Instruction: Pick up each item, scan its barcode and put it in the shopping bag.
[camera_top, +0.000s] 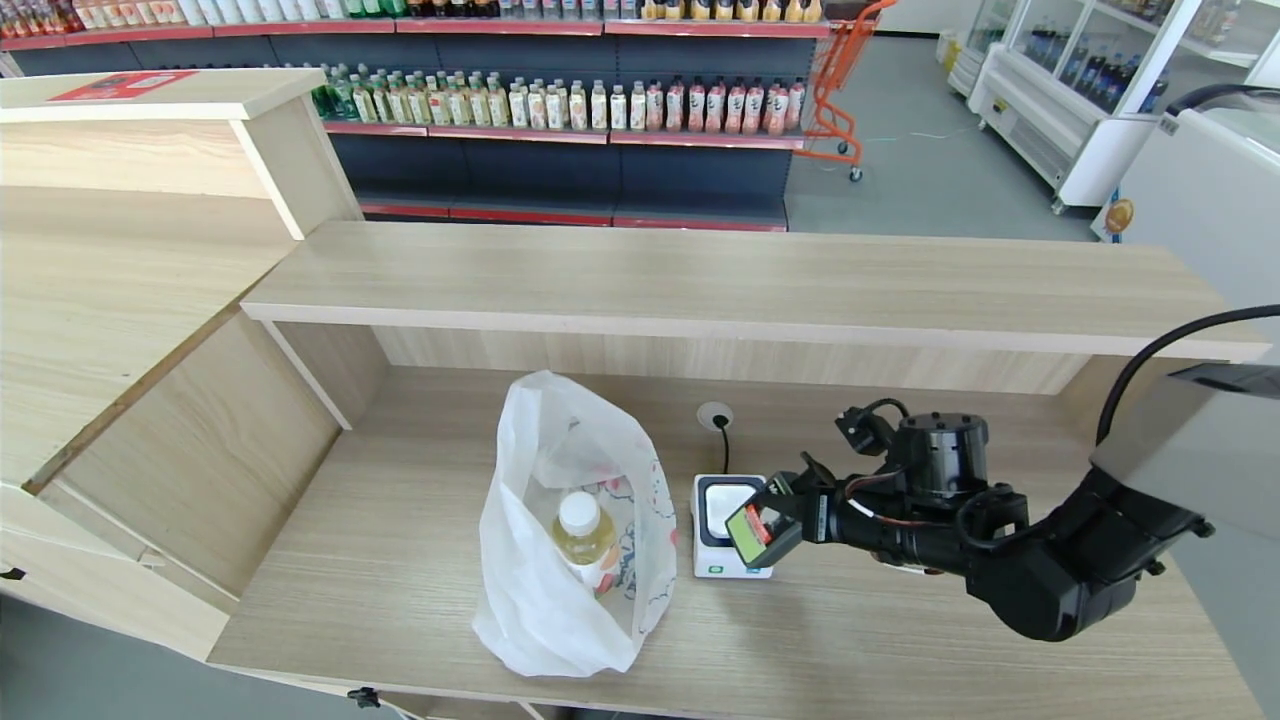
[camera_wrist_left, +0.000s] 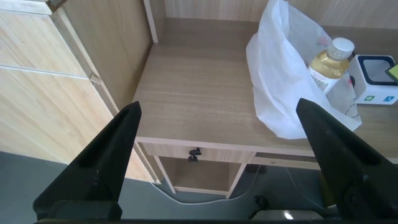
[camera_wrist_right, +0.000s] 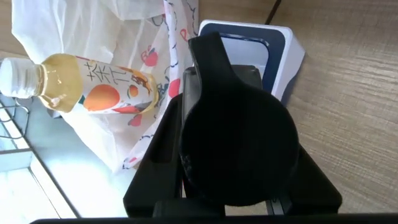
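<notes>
A white plastic shopping bag (camera_top: 540, 590) stands open on the wooden counter (camera_top: 400, 560). Inside it is a bottle of yellow drink (camera_top: 584, 530) with a white cap. Just right of the bag sits the white barcode scanner (camera_top: 722, 522) with its dark-framed window facing up. My right gripper (camera_top: 778, 518) is shut on a small dark item with a green rim (camera_top: 756, 532), held just over the scanner's right edge. In the right wrist view the item (camera_wrist_right: 239, 146) covers part of the scanner (camera_wrist_right: 249, 42), with the bottle (camera_wrist_right: 81, 84) beside it. My left gripper (camera_wrist_left: 217, 155) hangs open higher than the counter's front edge.
A raised wooden ledge (camera_top: 700, 290) runs along the back of the counter, and a wooden side wall (camera_top: 200, 450) closes the left. The scanner's cable goes into a round port (camera_top: 714, 414). Bare counter lies in front of the right arm.
</notes>
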